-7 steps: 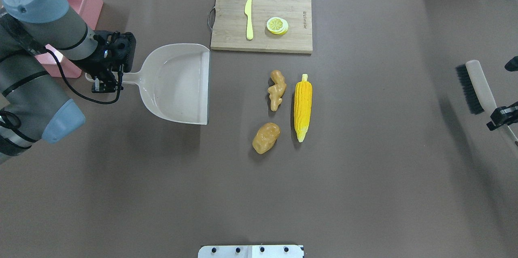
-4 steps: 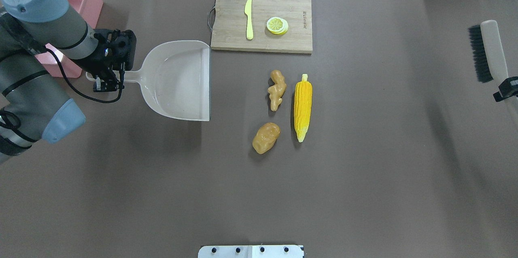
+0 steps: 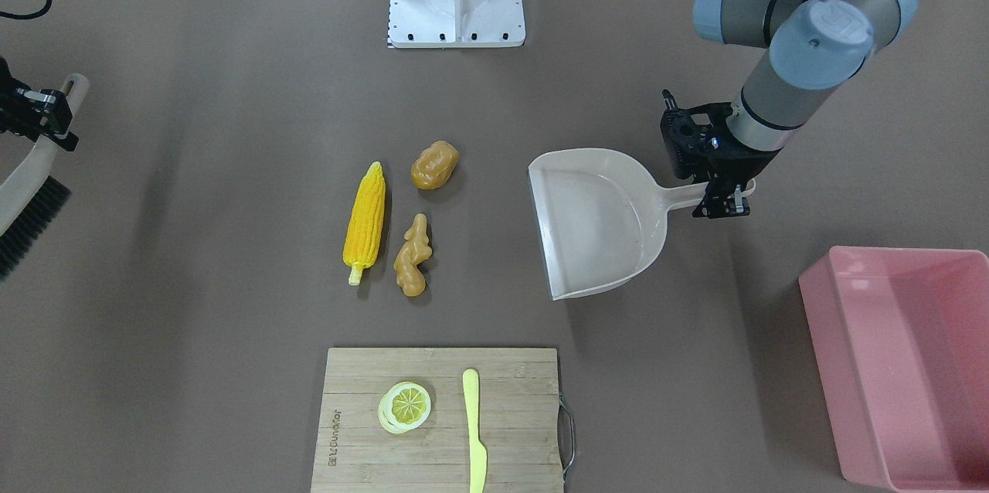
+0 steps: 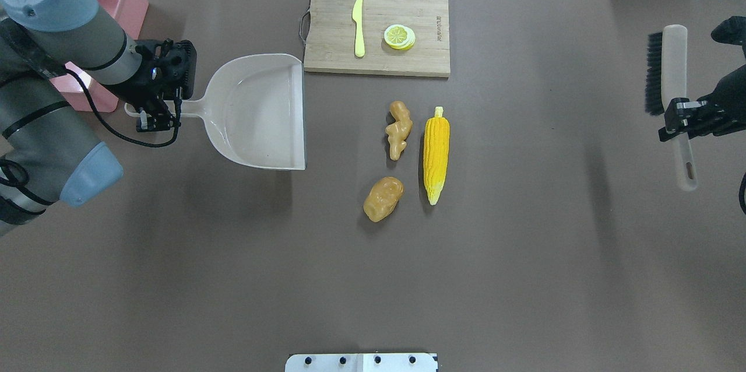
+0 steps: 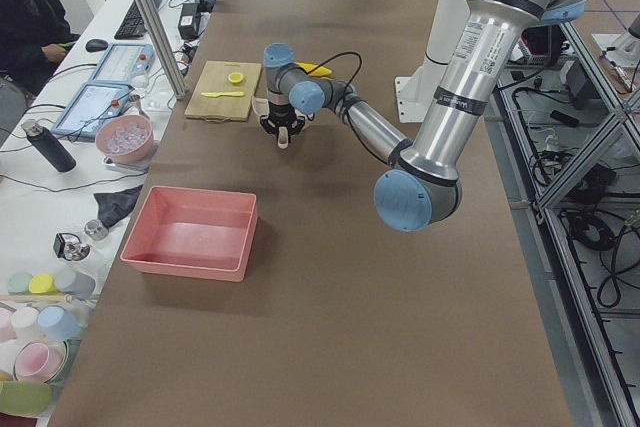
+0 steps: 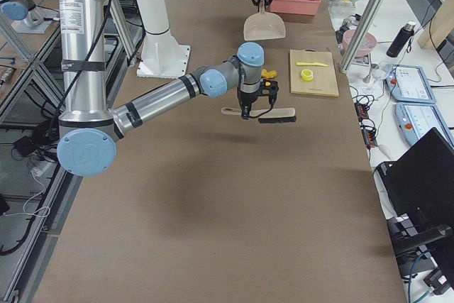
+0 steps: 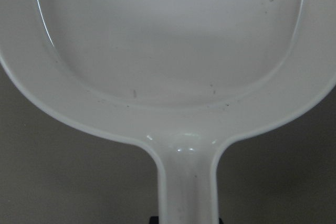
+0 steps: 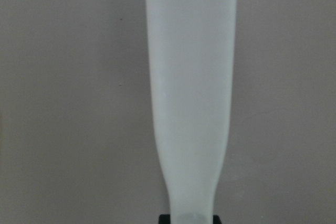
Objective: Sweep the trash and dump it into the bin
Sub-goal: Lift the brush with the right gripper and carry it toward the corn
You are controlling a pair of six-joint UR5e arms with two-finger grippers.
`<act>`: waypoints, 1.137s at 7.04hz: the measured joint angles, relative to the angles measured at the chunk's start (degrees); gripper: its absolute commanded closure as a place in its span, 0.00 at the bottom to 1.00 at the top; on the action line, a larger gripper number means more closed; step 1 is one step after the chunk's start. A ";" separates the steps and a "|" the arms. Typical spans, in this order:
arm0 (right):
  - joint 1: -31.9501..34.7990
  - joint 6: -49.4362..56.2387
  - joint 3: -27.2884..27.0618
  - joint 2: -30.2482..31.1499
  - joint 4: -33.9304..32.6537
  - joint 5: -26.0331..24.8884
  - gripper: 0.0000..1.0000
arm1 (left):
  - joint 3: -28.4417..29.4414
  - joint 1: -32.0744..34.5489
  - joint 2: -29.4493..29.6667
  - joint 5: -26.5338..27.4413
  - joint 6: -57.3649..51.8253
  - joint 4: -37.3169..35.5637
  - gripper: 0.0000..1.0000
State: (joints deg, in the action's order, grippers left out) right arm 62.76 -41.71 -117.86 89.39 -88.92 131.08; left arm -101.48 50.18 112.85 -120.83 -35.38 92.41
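A brown tabletop (image 4: pixel 524 244) seen from above, with a robot arm entering from each side.

The left end effector (image 4: pixel 157 117) is pinching the handle of a beige dustpan (image 4: pixel 256 112). The pan's wide open edge faces the middle of the tabletop, and its inside holds nothing. The left wrist camera shows only the pan's pale bowl and the handle running down to the black fingers.

At the opposite edge, the right end effector (image 4: pixel 676 121) is clamped on the pale handle of a brush (image 4: pixel 675 63) with black bristles. The side view shows the brush held level and clear of the tabletop, its shadow falling below it.

The trash lies between the two tools, near the middle, untouched by either:
- a yellow corn cob (image 4: pixel 436 153), lying lengthwise
- a knobbly ginger root (image 4: pixel 398 129) just beside the cob, on the dustpan's side
- a tan-brown potato (image 4: pixel 383 198), nearer the robot than the root

All three rest on bare tabletop, apart from the dustpan and well apart from the brush.

The pink bin (image 3: pixel 912 369) stands at the far left corner – behind the left arm, well away from the trash.

Beyond the trash sits a wooden cutting board (image 4: pixel 326 39) carrying a pale yellow knife (image 4: pixel 358 25) and a lemon slice (image 4: pixel 400 37).
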 measured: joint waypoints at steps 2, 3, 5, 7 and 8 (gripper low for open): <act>-4.87 1.47 -1.47 -4.37 -6.25 -1.91 1.00 | -0.16 0.00 0.06 0.01 0.32 -0.03 1.00; -7.06 2.19 -1.79 -9.60 -15.41 -2.15 1.00 | -0.31 0.00 0.08 0.04 1.00 -0.02 1.00; -11.32 4.97 -0.12 -18.09 -28.86 -2.73 1.00 | -0.42 0.00 0.23 0.76 1.84 0.04 1.00; -13.82 6.95 2.21 -19.57 -31.12 -2.50 1.00 | -0.46 -0.01 0.71 1.82 2.34 0.69 1.00; -14.46 7.32 2.58 -19.72 -31.19 -1.80 1.00 | -0.37 -0.28 1.26 2.13 2.66 1.45 1.00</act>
State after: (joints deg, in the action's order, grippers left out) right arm 48.31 -34.40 -115.27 69.67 -120.12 129.28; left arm -101.85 49.91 114.11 -118.70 -32.71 93.86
